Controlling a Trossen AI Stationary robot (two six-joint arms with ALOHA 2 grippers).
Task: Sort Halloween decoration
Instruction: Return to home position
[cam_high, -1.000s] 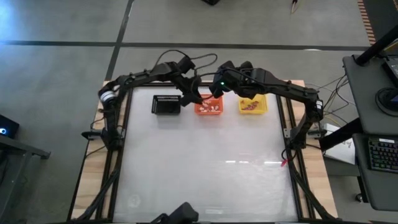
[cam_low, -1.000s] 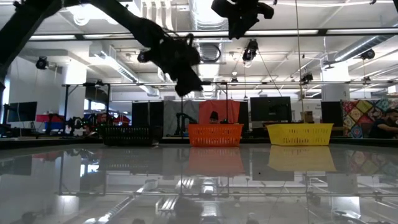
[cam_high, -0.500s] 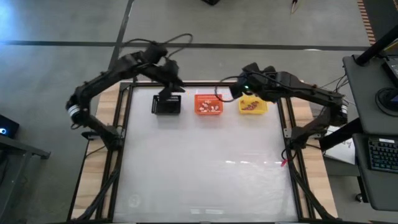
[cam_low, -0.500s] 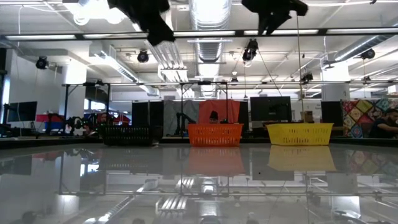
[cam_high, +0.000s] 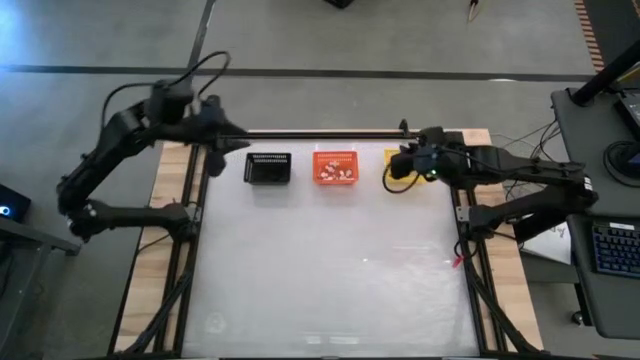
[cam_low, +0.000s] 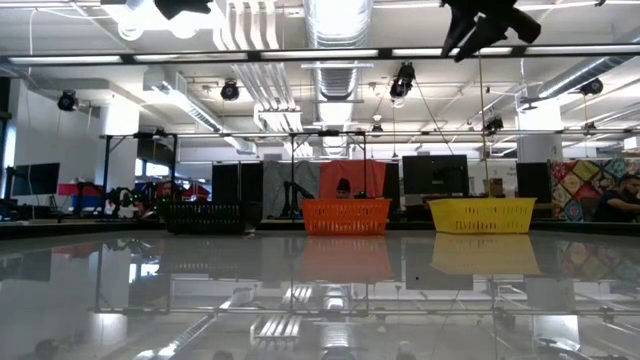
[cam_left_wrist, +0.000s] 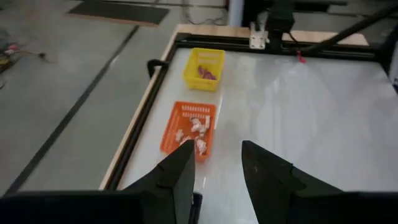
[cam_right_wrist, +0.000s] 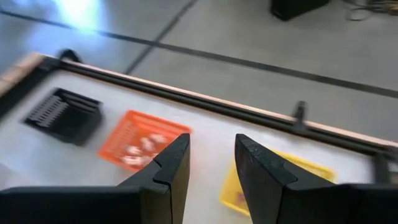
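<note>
Three small baskets stand in a row along the table's far edge: black (cam_high: 267, 167), orange (cam_high: 336, 166) and yellow (cam_high: 392, 172). White decoration bits (cam_left_wrist: 194, 129) lie in the orange basket, and purple pieces (cam_left_wrist: 206, 73) lie in the yellow one. My left gripper (cam_left_wrist: 216, 149) hangs open, high over the far left corner (cam_high: 218, 141), with nothing between its fingers. My right gripper (cam_right_wrist: 211, 142) is open and empty too, raised over the yellow basket (cam_high: 408, 163), which it partly hides.
A black frame rail (cam_high: 320, 133) runs along the far edge behind the baskets. The glossy white tabletop (cam_high: 330, 270) spreads out in front of them. Desks with a keyboard (cam_high: 612, 245) stand off the table's right side.
My left gripper has risen from over the orange basket and swung back toward the table's far left corner. My right gripper has drawn back from beside the orange basket toward the right edge and now hangs over the yellow basket. The baskets have stayed in place.
</note>
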